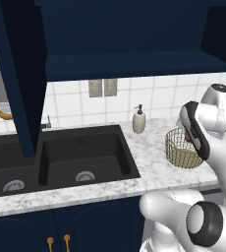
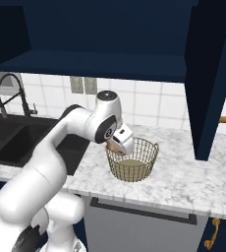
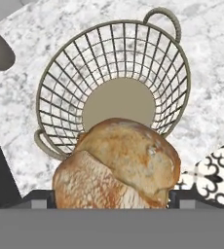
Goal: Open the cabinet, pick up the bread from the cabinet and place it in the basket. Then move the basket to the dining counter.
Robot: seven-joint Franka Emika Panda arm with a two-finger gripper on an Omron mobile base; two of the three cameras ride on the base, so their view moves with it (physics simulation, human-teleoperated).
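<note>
One real risk: gripper [image 3: 113,197] grasps the bread [image 3: 119,165] wide between its jaws, hovering over the basket's [image 3: 115,97] near rim, not its centre. Drop here and the roll may clip the wire edge and bounce onto the marble counter [image 2: 183,182]. Smaller: soap dispenser [image 1: 139,119] sits well off to the side, likely no issue.

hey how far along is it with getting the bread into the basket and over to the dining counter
Done: the cabinet is open and the bread is out of it. In hand: the tool holds the bread over the basket, not yet dropped in. Left: release it, then carry the basket from beside the sink to the dining counter.
</note>
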